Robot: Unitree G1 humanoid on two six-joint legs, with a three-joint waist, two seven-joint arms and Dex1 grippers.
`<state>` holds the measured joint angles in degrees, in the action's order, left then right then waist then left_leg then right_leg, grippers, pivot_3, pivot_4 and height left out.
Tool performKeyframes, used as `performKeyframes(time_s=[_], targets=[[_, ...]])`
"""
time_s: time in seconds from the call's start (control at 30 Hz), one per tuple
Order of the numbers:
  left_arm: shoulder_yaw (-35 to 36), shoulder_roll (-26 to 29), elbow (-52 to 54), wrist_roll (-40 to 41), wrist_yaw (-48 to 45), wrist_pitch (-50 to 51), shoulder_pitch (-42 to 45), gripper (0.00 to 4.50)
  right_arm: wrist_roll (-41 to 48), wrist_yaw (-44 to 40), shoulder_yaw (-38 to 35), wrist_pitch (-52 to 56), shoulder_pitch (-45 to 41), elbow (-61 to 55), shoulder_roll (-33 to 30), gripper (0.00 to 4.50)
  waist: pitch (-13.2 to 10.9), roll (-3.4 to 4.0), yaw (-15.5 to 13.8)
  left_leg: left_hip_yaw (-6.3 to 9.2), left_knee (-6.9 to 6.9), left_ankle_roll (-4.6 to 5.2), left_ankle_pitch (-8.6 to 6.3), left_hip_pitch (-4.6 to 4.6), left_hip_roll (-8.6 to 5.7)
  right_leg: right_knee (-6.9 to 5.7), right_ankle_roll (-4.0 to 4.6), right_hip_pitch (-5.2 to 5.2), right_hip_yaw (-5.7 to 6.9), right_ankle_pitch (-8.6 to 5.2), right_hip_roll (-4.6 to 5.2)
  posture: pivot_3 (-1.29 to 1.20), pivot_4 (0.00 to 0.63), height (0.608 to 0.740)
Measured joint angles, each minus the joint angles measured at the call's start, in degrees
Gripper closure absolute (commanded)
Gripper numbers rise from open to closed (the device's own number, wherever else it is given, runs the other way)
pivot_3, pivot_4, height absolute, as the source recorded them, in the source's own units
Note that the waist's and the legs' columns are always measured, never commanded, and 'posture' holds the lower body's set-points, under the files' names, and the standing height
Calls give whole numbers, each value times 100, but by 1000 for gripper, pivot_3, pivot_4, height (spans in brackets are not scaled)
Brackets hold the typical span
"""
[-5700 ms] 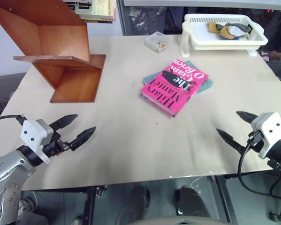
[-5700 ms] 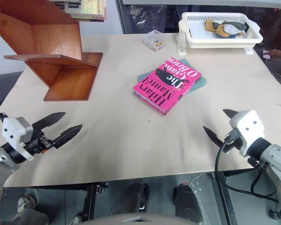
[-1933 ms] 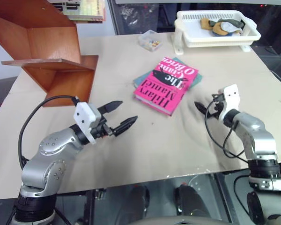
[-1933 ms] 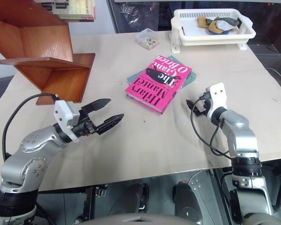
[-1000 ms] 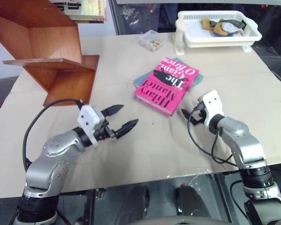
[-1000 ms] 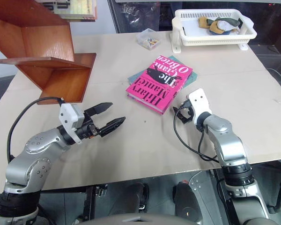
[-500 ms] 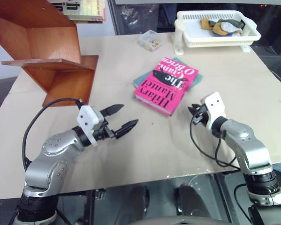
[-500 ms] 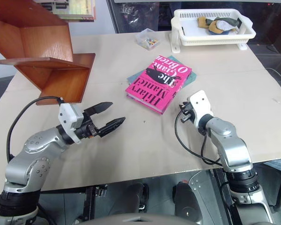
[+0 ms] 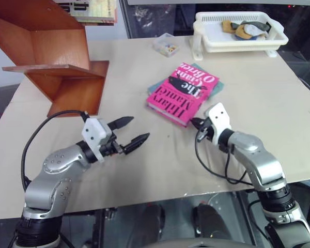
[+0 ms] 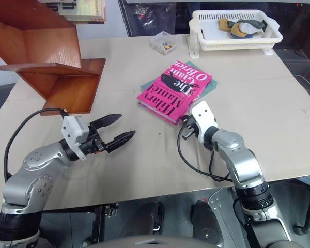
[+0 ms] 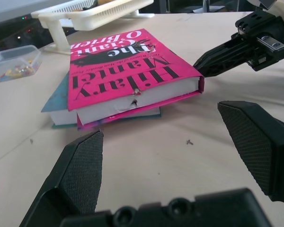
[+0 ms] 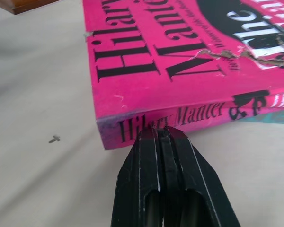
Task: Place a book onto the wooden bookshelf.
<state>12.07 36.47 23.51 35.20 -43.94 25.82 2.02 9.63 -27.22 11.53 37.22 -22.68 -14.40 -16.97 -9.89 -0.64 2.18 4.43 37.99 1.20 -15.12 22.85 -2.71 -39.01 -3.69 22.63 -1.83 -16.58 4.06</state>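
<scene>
Touching book spine: closed right hand

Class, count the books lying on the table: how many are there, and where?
2. The pink book lies mid-table, on top of the thin teal book under it. More could be hidden beneath.

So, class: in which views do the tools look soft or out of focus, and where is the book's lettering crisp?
Left wrist view: the left tool's own fingers loom large and soft up close, while the book and its cover lettering read crisply. Right wrist view: the shut right tool is fairly sharp, and the spine lettering just past it is legible.
</scene>
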Motion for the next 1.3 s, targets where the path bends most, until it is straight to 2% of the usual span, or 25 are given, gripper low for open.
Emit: performKeyframes(time_s=[0.27, 0.3, 0.37, 0.57, 0.7, 0.73, 0.77, 0.83, 0.87, 0.93, 1.07, 1.17, 1.2, 1.3], targets=[[110, -1, 97, 25, 34, 2, -155, 0, -171, -78, 310, -646, -995, 1584, 746, 4384, 0, 0, 15, 2, -1, -2, 1, -1, -2, 3, 1, 4, 4, 1, -2, 0, 150, 740], [138, -1, 138, 38, 61, 2, -226, 0, -227, -30, 300, -900, -1337, 2175, 969, 4384, 0, 0, 22, 1, -1, -2, 1, -1, -3, 3, 1, 4, 3, 1, -2, 0, 150, 740], [175, -2, 209, 46, 83, 3, -290, 0, -251, 1, 293, -1116, -1531, 2537, 1127, 4384, 0, 0, 18, 3, -1, -2, 1, -1, -2, 3, 1, 5, 5, 1, -2, 0, 150, 740], [234, -49, 393, 93, 248, 12, -512, 0, -382, 151, 17, -2323, -2549, 4570, 1726, 4384, 0, 0, 28, 3, -3, -4, 2, -1, -1, 2, 2, 7, 6, 1, -4, 0, 150, 740], [229, -112, 455, 103, 378, 38, -492, 0, -332, -143, -4, -2584, -2526, 4702, 1783, 4384, 0, 0, 15, 5, -3, -3, 2, 1, -4, 4, 2, 6, 9, 1, -3, 0, 150, 740], [190, -146, 451, 94, 444, 59, -435, 0, -269, -291, -8, -2540, -2347, 4396, 1678, 3870, 0, 0, -7, 10, -3, -3, 2, 3, -6, 5, 2, 4, 14, 1, -2, 0, 150, 740], [171, -185, 448, 83, 499, 70, -401, 0, -218, -405, -16, -2455, -2146, 4044, 1550, 3708, 0, 0, -22, 13, -2, -3, 2, 4, -8, 6, 2, 3, 17, 1, -1, 0, 150, 740], [100, -221, 441, 39, 568, 84, -344, 0, -159, -504, -57, -2304, -1874, 3593, 1350, 2776, 0, 0, -38, 14, -2, -3, 1, 5, -11, 5, 1, 2, 17, 1, 1, 0, 150, 740], [66, -239, 426, 10, 600, 90, -309, 0, -147, -523, -72, -2222, -1775, 3433, 1268, 2563, 0, 0, -35, 12, 0, -3, 1, 5, -11, 6, 1, 3, 16, 1, 0, 0, 150, 740], [-156, -467, 242, -211, 912, 127, 76, 0, -107, -545, -146, -1812, -1016, 2211, 814, 1740, 0, 0, -59, 18, 0, -3, 1, 5, -9, 2, 2, 3, 21, 1, -1, 0, 150, 740], [-453, -836, -264, -503, 1390, 271, 752, 0, -3, -408, -334, -1223, -173, 616, 424, 1740, 1, 1, -33, 17, 0, -4, 2, 5, -5, -6, 1, 2, 18, 1, -3, 0, 150, 740], [-436, -1426, -709, -307, 1904, 779, 1358, 0, 76, -336, -459, -878, 358, -415, 117, 1740, 3, -2, -45, 18, 7, -3, 2, 5, -9, -8, 1, -2, 21, 1, -4, 0, 150, 740], [-358, -1676, -832, -95, 2105, 1048, 1516, 0, 123, -352, -486, -768, 527, -686, 1, 1219, 4, -5, -43, 17, 10, -3, 1, 6, -9, -7, 0, -3, 20, 1, -4, 0, 150, 740], [86, -2432, -1196, 832, 2787, 1876, 1928, 0, 218, -325, -616, -479, 802, -1234, -273, 68, 2, -9, -39, 18, 22, -2, 1, 10, -11, -9, -1, -4, 20, 2, -3, 0, 150, 740]])
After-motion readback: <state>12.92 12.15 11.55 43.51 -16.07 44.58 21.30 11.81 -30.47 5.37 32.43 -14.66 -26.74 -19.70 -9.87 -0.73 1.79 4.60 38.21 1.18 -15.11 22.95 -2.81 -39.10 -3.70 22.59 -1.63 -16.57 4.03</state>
